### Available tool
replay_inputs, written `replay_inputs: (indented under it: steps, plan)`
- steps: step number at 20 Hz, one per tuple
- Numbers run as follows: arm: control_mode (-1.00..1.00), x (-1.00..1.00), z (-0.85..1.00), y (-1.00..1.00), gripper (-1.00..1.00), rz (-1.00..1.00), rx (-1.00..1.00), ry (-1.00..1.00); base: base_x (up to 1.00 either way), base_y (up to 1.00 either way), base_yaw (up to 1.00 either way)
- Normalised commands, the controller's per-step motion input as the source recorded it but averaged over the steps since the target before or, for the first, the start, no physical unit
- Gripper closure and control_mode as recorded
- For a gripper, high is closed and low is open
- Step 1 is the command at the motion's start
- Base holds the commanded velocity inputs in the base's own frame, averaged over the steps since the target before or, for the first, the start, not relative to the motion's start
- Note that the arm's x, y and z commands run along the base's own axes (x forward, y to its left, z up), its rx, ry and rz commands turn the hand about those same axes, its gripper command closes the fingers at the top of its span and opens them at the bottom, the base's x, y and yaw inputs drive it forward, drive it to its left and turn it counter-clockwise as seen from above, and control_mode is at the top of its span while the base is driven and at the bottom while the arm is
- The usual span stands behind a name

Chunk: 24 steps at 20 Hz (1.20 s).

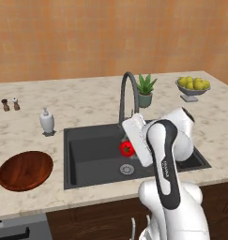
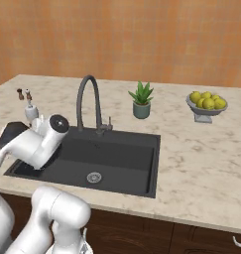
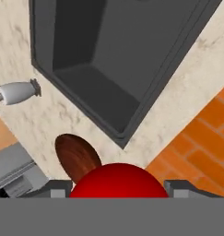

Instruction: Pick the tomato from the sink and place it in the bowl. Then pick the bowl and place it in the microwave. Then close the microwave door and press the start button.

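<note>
Left base view: the arm bends forward over the sink (image 1: pixel 87 154), its white hand above the basin beside the faucet (image 1: pixel 127 93). The tomato (image 1: pixel 126 148) shows just left of the hand, partly covered by it. The bowl (image 1: pixel 25 170) rests on the counter (image 1: pixel 87 105) left of the sink, near a soap dispenser (image 1: pixel 47 122); a potted plant (image 1: pixel 146 90) and a fruit bowl (image 1: pixel 193 87) stand behind.

Right base view: the forearm crosses the sink's (image 2: pixel 117 154) left rim and hides the hand and tomato.

Hand view: the gripper (image 3: pixel 118 189) is clamped on the tomato (image 3: pixel 118 180), a finger (image 3: pixel 185 188) tight on each side. Beyond lie the bowl (image 3: pixel 76 156) and sink (image 3: pixel 113 60).
</note>
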Motion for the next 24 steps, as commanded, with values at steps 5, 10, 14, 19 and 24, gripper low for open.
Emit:
replay_inputs:
  steps: [5,10,14,19,24]
  plan:
    - [-1.0,0.04,0.79,1.0,1.0,0.03,-0.49,0.0,0.0,0.0,0.0]
    - [-1.0,0.29,0.06,1.0,1.0,0.05,-0.4,0.01,0.0,0.0,0.0]
    - [-1.0,0.35,-0.32,0.77,1.0,0.12,-0.02,0.0,0.0,0.0,0.0]
    - [-1.0,0.4,-0.19,0.81,1.0,0.12,-0.01,0.0,0.0,0.0,0.0]
    - [-1.0,0.57,-0.39,0.45,1.0,0.15,0.0,0.02,0.0,0.0,0.0]
